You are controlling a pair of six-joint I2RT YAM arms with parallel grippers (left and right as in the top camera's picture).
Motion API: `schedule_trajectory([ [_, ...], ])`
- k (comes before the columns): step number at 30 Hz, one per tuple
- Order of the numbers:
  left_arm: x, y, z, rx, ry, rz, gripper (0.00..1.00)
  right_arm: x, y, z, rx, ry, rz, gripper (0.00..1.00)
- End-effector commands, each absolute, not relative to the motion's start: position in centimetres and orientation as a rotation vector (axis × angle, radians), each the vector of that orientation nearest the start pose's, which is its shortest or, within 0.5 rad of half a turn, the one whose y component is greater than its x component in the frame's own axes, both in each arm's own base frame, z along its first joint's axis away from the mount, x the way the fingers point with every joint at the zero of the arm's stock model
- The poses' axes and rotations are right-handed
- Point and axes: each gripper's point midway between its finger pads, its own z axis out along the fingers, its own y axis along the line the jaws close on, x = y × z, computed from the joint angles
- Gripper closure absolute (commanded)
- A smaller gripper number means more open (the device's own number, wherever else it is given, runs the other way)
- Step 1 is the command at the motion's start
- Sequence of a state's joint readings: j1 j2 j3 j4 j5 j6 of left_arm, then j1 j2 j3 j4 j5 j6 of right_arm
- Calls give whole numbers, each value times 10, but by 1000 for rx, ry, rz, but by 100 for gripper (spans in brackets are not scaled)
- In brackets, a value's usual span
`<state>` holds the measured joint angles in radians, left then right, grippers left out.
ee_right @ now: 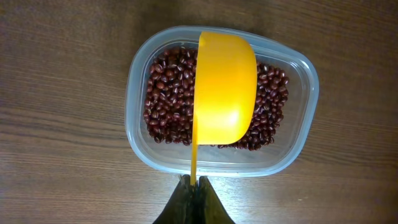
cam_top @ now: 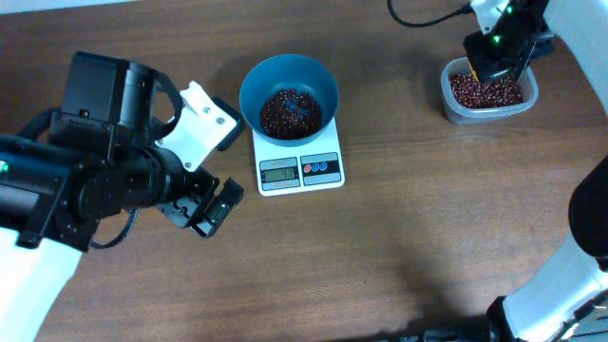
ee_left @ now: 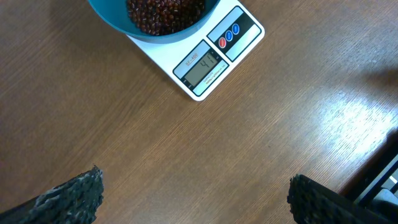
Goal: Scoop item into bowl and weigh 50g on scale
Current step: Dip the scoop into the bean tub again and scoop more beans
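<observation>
The teal bowl (cam_top: 288, 81) stands on the white scale (cam_top: 300, 169) at mid-table and holds a heap of dark red-brown beans (cam_top: 290, 111). In the left wrist view the bowl (ee_left: 112, 15) and the scale (ee_left: 205, 62) lie ahead, its display lit. My left gripper (cam_top: 201, 209) hovers open over bare wood, left of and nearer than the scale, with nothing between its fingers (ee_left: 81, 196). At the far right, my right gripper (ee_right: 194, 185) is shut on the thin handle of a yellow scoop (ee_right: 225, 87). The scoop hangs over more beans (ee_right: 165, 93).
The clear plastic tub (ee_right: 305, 93) that holds those beans stands near the table's back right corner (cam_top: 451, 106). A black cable (cam_top: 418, 19) runs along the back edge beside the right arm. The left arm's bulk covers the table's left side.
</observation>
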<state>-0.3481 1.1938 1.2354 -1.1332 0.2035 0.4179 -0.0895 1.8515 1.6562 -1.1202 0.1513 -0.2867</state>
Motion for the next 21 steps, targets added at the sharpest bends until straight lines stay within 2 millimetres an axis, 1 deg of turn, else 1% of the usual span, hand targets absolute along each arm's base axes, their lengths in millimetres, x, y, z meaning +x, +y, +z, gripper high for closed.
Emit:
schedule_trajectory([
  [1,250,-129,221,1028,2415,-266,1,407,-57,145,-236,2880,-221,96],
  [3,250,-129,221,1028,2415,-266,1,405,-56,143,-238,2886,-218,96],
  [5,250,-129,221,1028,2415,-266,1,397,-55,134,-244,2922,-210,96],
  [7,250,-129,221,1028,2415,-266,1,388,-50,121,-254,2960,-163,96],
  [9,250,-129,221,1028,2415,-266,1,385,-49,117,-256,2973,-160,96],
  [14,250,-129,221,1028,2415,-266,1,383,-49,116,-257,2980,-162,96],
  [17,250,-129,221,1028,2415,-266,1,382,-58,117,-252,2985,-236,96],
  [19,250,-129,221,1028,2415,-266,1,382,-60,117,-251,2986,-251,96],
  [21,250,-129,221,1028,2415,-266,1,381,-67,116,-245,2987,-316,96],
])
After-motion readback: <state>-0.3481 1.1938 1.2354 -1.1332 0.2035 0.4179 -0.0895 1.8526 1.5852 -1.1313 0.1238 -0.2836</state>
